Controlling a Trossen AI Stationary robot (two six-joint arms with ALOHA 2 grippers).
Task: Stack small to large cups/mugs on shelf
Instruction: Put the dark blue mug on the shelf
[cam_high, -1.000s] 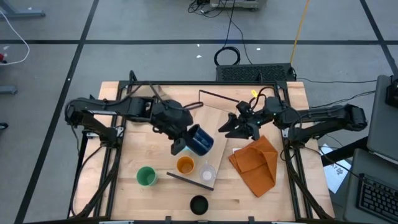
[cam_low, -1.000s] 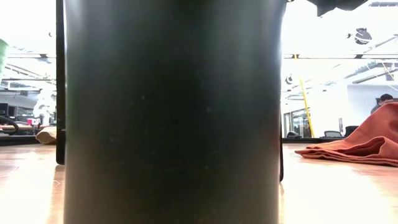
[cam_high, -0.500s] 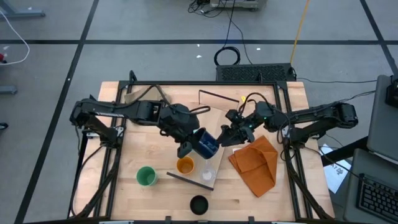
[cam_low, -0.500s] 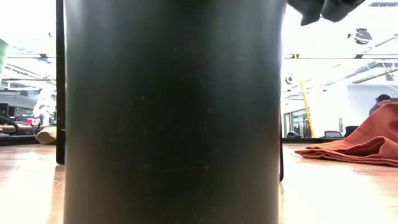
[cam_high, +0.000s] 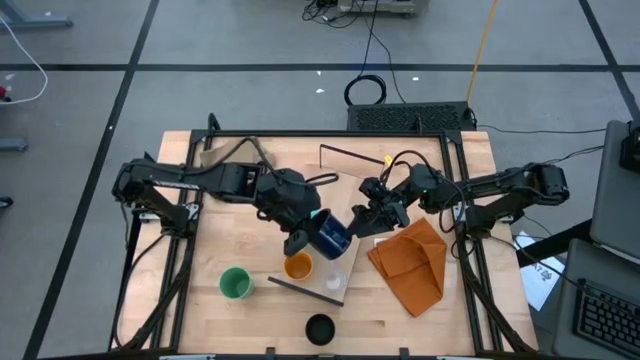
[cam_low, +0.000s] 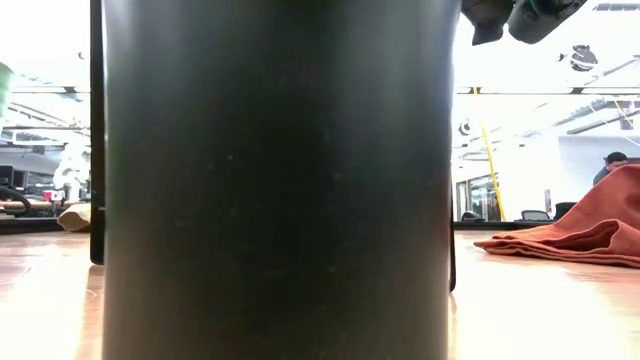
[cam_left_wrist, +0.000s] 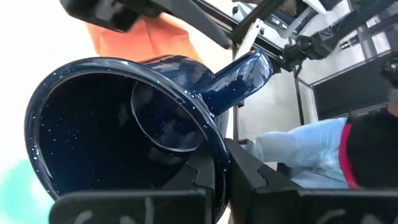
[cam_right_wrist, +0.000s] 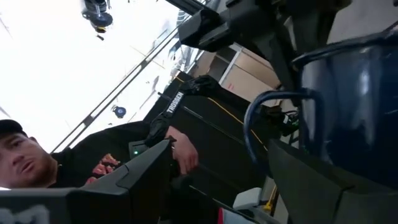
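The left gripper (cam_high: 312, 232) is clamped on the rim of the dark navy mug (cam_high: 331, 233), holding it raised over the middle of the table (cam_high: 180, 300). In the left wrist view the rim wall sits pinched between the 2 fingers (cam_left_wrist: 208, 180). The mug (cam_left_wrist: 124, 137) is tilted off vertical; its long axis runs obliquely, and its loop handle (cam_left_wrist: 242, 74) projects toward the right arm. The shell is glossy speckled enamel, round, with a flared lip.

The right gripper (cam_high: 368, 222) is just beside the mug on the handle side. Its fingers (cam_right_wrist: 311, 177) are spread wide, with the handle (cam_right_wrist: 267, 130) standing in the gap between them; contact cannot be confirmed.

Cups visible in the high view, 1 of each:
- orange cup (cam_high: 297, 267), upright, mouth up, on the shelf (cam_high: 340, 285) below the held mug.
- clear plastic cup (cam_high: 333, 278), upright, just beside the orange cup.
- green cup (cam_high: 235, 284), upright on the bare table, left of the shelf.
- black cup (cam_high: 319, 329), upright at the near table edge; it fills the low view (cam_low: 275, 180) as a matte dark cylinder.

The shelf is a light-wood board lying at an angle, with an upright, dark-edged panel (cam_high: 292, 288) at each end.

1 orange cloth (cam_high: 410, 262) lies crumpled on the right side of the table.
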